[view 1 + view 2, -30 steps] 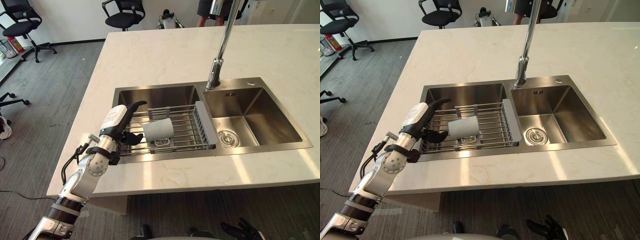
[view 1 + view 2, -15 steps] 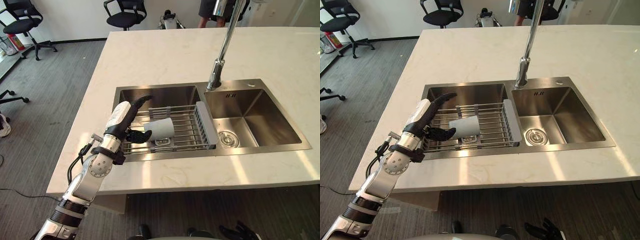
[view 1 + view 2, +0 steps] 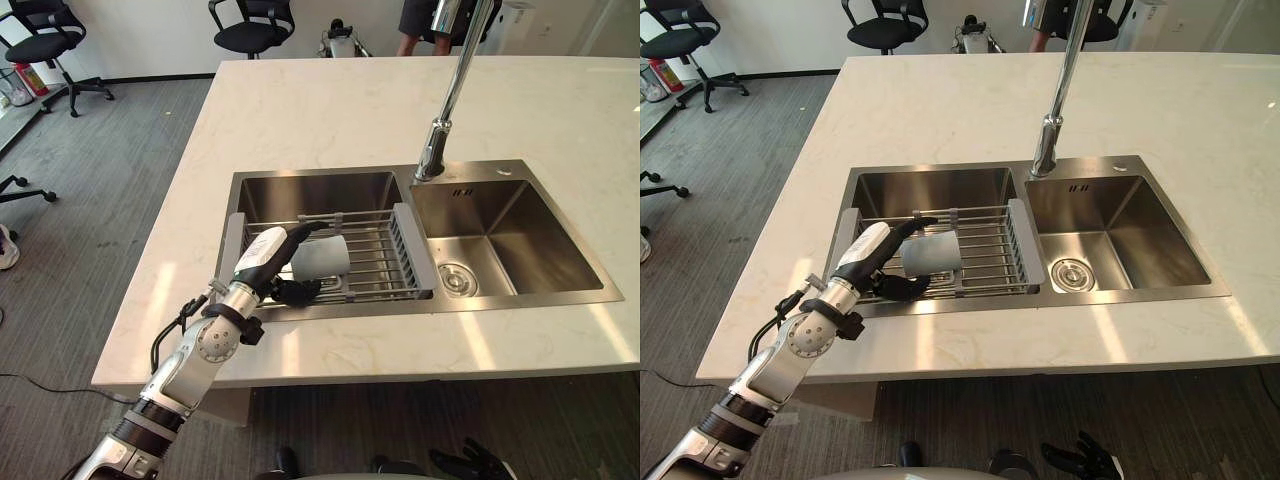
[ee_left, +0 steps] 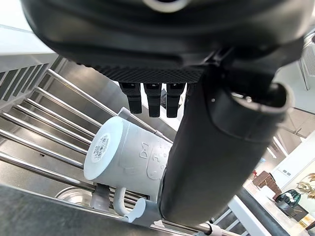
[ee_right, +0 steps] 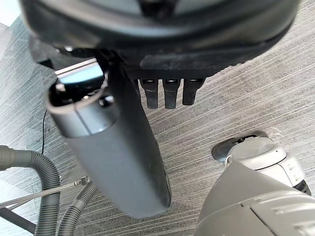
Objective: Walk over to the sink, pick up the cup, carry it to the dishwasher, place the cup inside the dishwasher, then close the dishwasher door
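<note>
A pale grey cup (image 3: pixel 322 256) lies on its side on a steel drying rack (image 3: pixel 378 250) across the left basin of the sink (image 3: pixel 330 178). Its handle points down between the bars, as the left wrist view shows on the cup (image 4: pixel 123 157). My left hand (image 3: pixel 262 262) reaches in from the counter's front edge and is open at the cup's left end. The thumb (image 4: pixel 216 147) lies along the cup's side and the fingers (image 4: pixel 152 98) stand straight just off it. My right hand (image 3: pixel 1080 460) hangs low over the floor, its fingers (image 5: pixel 170 93) relaxed.
A tall chrome faucet (image 3: pixel 445 100) rises behind the divider between the two basins. The right basin (image 3: pixel 500 240) holds only its drain. The pale stone countertop (image 3: pixel 330 110) surrounds the sink. Office chairs (image 3: pixel 250 20) and a person's legs (image 3: pixel 415 20) are at the back.
My left hand has moved right and a little down over the rack, from beside the cup to close against it. The cup has stayed in place.
</note>
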